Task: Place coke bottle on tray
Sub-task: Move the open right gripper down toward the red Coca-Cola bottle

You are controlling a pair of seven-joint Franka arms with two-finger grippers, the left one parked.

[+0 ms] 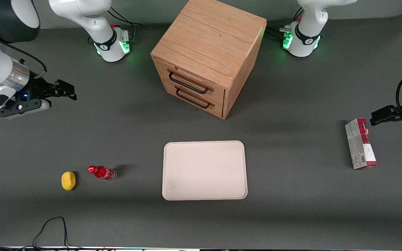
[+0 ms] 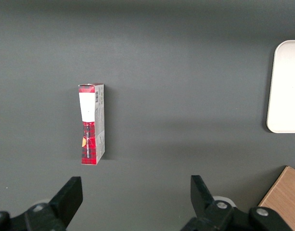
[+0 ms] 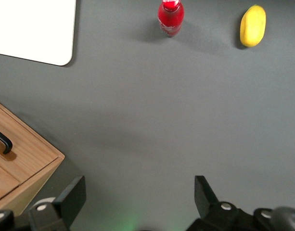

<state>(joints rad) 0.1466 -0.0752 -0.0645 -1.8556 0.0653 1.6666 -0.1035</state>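
Observation:
The coke bottle (image 1: 102, 172) is small and red with a red cap and lies on its side on the dark table, apart from the tray. It also shows in the right wrist view as the coke bottle (image 3: 171, 18). The tray (image 1: 204, 170), flat and cream-white with nothing on it, lies beside the bottle toward the table's middle; one tray corner (image 3: 36, 33) shows in the wrist view. My gripper (image 1: 69, 91) hovers above the table at the working arm's end, farther from the front camera than the bottle. The gripper (image 3: 139, 192) is open with only bare table between its fingers.
A yellow lemon-like object (image 1: 68, 181) lies close beside the bottle. A wooden drawer cabinet (image 1: 208, 55) stands farther from the camera than the tray. A red-and-grey carton (image 1: 360, 143) lies toward the parked arm's end. A black cable (image 1: 51, 226) loops near the table's front edge.

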